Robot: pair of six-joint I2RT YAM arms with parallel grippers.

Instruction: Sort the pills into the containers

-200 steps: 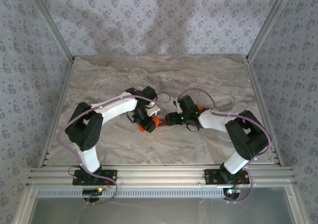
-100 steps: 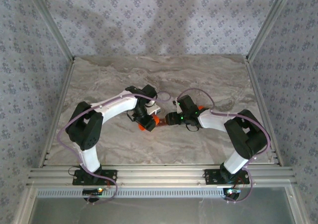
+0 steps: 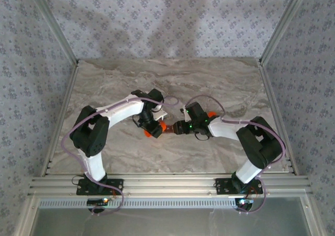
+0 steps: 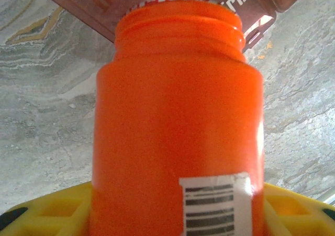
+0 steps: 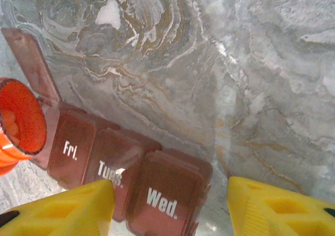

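Left gripper point(image 4: 172, 215) clamping bottle point(image 4: 178, 115), holding mouth at containers point(image 5: 78, 147) open end, likely for pouring; right gripper point(image 5: 170, 204), jaws apart, straddling other end, likely steadying.

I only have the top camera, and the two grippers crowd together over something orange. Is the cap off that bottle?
Observer: Yes. On the left wrist camera the left gripper holds the bottle, and its mouth is uncapped.
Operator: Where is the mouth aimed?
Observer: On the right wrist camera it sits at the end compartment of the pill box, next to the one marked Fri.; that end lid stands open.
Operator: Is the right gripper clamped on the box?
Observer: No. The right gripper straddles the end marked Wed., with a clear gap at one finger.
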